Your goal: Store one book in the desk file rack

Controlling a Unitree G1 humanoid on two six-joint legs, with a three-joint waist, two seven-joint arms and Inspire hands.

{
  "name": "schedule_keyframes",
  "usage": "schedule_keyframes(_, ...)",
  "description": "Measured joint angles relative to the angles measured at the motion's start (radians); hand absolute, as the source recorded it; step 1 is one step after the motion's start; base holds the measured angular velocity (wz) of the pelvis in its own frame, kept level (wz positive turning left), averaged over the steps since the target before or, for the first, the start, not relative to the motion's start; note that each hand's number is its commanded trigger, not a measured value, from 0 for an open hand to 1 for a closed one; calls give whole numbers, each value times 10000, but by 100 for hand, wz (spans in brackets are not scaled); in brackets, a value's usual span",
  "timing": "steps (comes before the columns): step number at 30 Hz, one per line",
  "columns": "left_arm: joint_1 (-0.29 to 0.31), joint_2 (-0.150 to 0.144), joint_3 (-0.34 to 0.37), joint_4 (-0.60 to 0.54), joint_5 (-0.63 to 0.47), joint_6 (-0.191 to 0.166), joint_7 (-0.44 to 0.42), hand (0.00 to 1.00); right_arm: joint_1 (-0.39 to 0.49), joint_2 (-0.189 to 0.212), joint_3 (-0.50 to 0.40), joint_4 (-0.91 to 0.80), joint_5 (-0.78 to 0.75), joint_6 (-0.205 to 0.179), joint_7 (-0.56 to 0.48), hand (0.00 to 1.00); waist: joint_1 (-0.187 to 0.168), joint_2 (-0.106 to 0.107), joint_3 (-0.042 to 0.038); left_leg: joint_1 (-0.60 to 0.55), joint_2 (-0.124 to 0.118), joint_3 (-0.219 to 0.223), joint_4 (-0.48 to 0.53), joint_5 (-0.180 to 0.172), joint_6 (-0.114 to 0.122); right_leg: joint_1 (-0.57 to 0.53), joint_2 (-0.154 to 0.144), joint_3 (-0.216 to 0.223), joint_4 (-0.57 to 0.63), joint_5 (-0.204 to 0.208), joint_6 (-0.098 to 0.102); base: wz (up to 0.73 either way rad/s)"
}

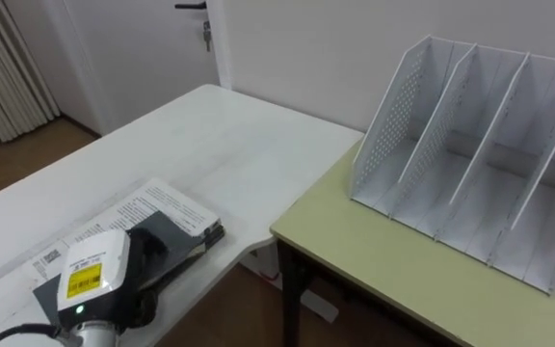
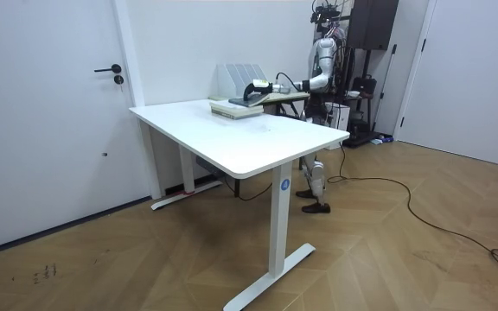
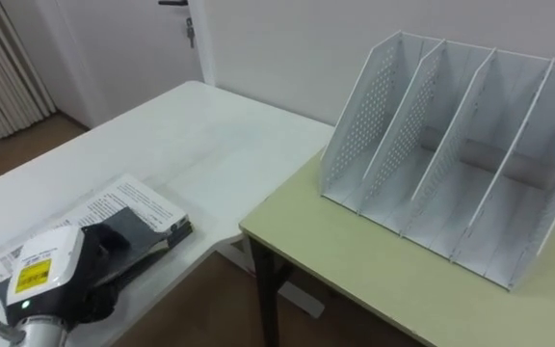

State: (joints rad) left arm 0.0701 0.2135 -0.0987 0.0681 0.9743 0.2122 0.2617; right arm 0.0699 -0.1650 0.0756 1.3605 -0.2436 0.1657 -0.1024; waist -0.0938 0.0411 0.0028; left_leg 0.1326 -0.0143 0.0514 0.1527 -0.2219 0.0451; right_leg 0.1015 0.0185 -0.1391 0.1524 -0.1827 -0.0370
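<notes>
A white table [image 1: 210,135] lay under the left hand [image 1: 99,275] — a door [image 1: 143,48] beyond it, a pale green desk [image 1: 374,260] to its right.

The left hand [image 1: 94,275] hides its fingers; the file rack [image 1: 393,125] is cropped at right.

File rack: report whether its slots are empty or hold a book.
Empty: the file rack shows only bare white dividers; the book lies on the white table under the left hand.

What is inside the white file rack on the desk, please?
Nothing visible: the file rack's compartments show bare white floors and dividers, though its right end runs past the picture's edge. The book lies on the white table.
</notes>
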Motion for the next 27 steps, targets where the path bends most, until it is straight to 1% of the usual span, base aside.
schedule_keyframes(4,-51,3,10,-1,6,-6,125,100,-24,-1,3,-24,1,-2,-78,0,6,-3,-2,6,2,0,-1,0,0,13,-3,-2,-7,0,0,0)
schedule_keyframes(19,-55,4,-14,-9,5,-29,122,100,-31,-3,4,-21,54,-18,-181,0,9,9,-11,13,12,4,-1,0,0,14,-4,-6,-2,0,0,0)
schedule_keyframes(24,-33,-1,-1,-224,5,-104,-119,100,-31,-3,2,-93,43,-50,-158,0,104,-8,-18,-4,11,2,1,0,0,-9,-13,-17,-5,0,1,0)
schedule_keyframes(27,26,-1,27,-600,-97,-152,-411,100,-33,-9,-12,-253,23,-224,-84,0,170,-42,-31,-20,12,-1,2,0,0,-22,-21,-27,-8,0,1,0)
